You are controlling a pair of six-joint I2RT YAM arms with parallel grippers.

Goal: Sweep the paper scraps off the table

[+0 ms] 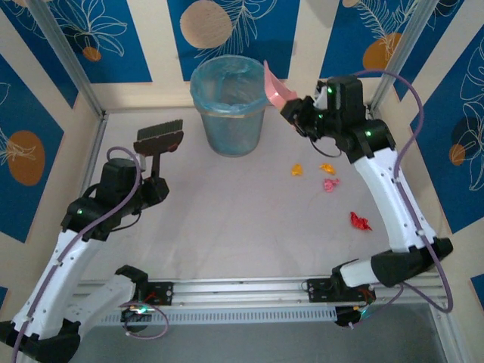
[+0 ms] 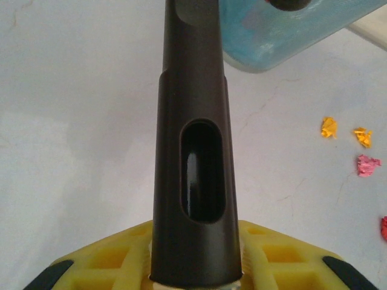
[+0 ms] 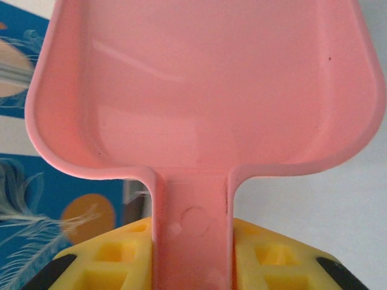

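Note:
Several paper scraps lie on the off-white table (image 1: 227,227) at the right: two orange ones (image 1: 297,170) (image 1: 327,168), a pink one (image 1: 330,184) and a red one (image 1: 360,221). The left wrist view shows the orange scraps (image 2: 328,127) and the pink scrap (image 2: 366,164) at its right edge. My left gripper (image 1: 156,181) is shut on the dark handle of a brush (image 1: 159,140) (image 2: 193,151), at the table's left. My right gripper (image 1: 296,112) is shut on the handle of a pink dustpan (image 1: 274,91) (image 3: 199,90), raised beside the bin's rim.
A light-blue bin (image 1: 228,106) with a bag liner stands at the back centre; its base (image 2: 284,36) shows past the brush handle. Blue-patterned wall panels close the back and sides. A metal rail (image 1: 242,291) runs along the front edge.

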